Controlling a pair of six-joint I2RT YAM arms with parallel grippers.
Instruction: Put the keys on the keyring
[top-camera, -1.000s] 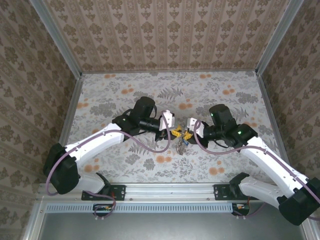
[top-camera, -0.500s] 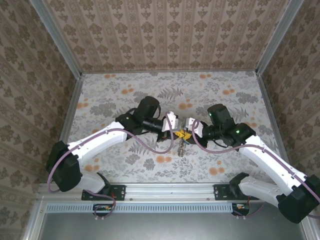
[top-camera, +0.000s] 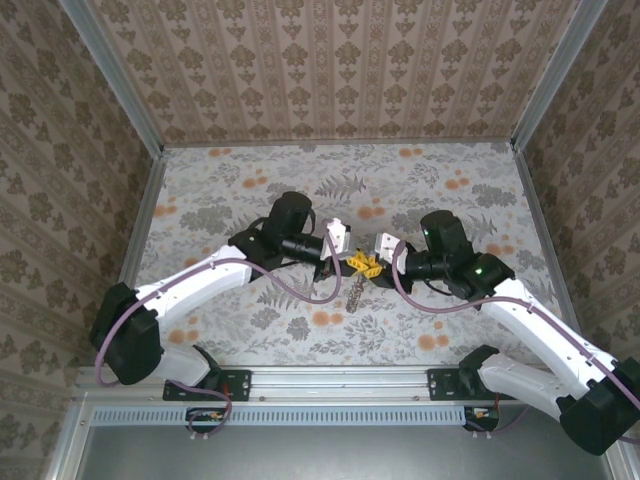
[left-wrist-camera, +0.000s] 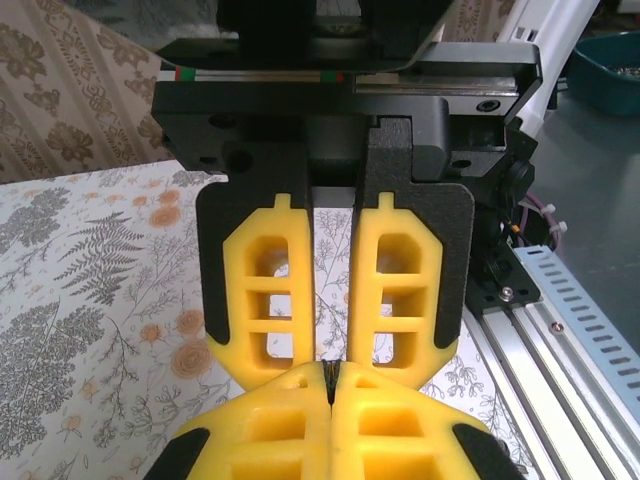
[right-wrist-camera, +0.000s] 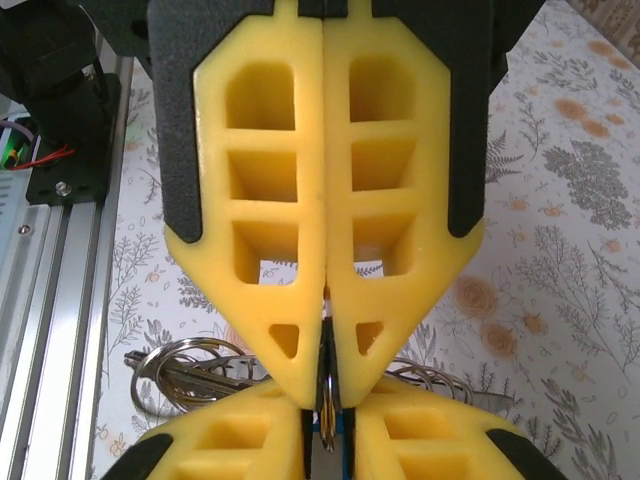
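Arms: two; the left reaches in from the left and the right from the right, forearms angled toward each other over the flowered table (top-camera: 230, 190).
Grippers: two, meeting nose to nose above the middle of the table, yellow fingertips against yellow fingertips.
Left gripper (top-camera: 353, 262): wrist turned so the fingers point at the opposite gripper; fingers pressed flat together along their whole length, with a thin strip pinched at the very tips.
Right gripper (left-wrist-camera: 330, 350): pointing straight back at the left one; its two fingers stand parallel with a narrow slot of daylight between them, so slightly parted. Whether the pads press on anything cannot be told.
Keyring (right-wrist-camera: 324, 400): one, seen edge-on as a narrow grey-brown strip; it comes out from between the left fingertips and runs into the slot between the right fingertips.
Blue-tagged key (right-wrist-camera: 344, 452): one, showing as a thin blue sliver inside the right gripper's slot, just beside the keyring strip; its metal part is hidden.
Metal bunch (right-wrist-camera: 190, 370): one cluster of silvery wire loops and key blades, spread to both sides behind the touching fingertips; the separate pieces overlap too much to count. From above it shows as a dark clump just past the fingertips, toward the arm bases.
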